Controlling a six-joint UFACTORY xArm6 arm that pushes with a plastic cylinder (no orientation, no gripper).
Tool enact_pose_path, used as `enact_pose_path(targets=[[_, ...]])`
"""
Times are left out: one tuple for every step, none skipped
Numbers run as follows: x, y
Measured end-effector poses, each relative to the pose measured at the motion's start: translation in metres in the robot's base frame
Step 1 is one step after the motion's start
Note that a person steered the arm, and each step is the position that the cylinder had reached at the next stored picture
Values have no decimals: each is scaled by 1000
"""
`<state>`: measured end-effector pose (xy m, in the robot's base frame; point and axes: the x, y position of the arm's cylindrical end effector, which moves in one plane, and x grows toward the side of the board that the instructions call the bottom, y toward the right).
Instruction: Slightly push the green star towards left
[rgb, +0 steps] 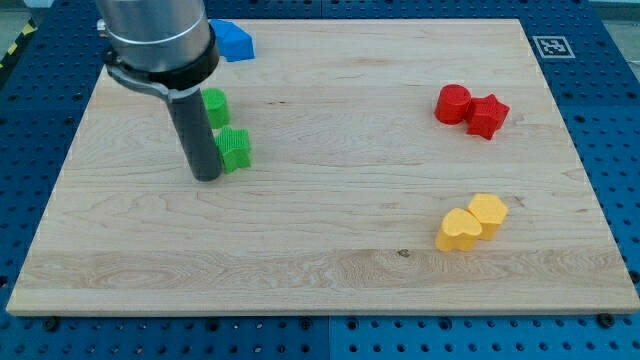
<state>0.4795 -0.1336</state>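
The green star (236, 148) lies on the wooden board (330, 230) at the view's left. My tip (207, 177) rests on the board right against the star's left side, slightly below it. The rod covers the star's left edge. A second green block (215, 106), round in shape, sits just above the star, partly hidden behind the rod.
A blue block (234, 41) lies at the board's top edge, upper left. A red cylinder (452, 104) and a red star (487, 116) touch at the upper right. A yellow heart (458, 231) and a yellow hexagon (489, 213) touch at the lower right.
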Motion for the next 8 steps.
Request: enact_pose_path(targets=[[23,8],[38,49],[28,92],[0,109],[-21,102],[-26,91],[-36,73],[-39,55]])
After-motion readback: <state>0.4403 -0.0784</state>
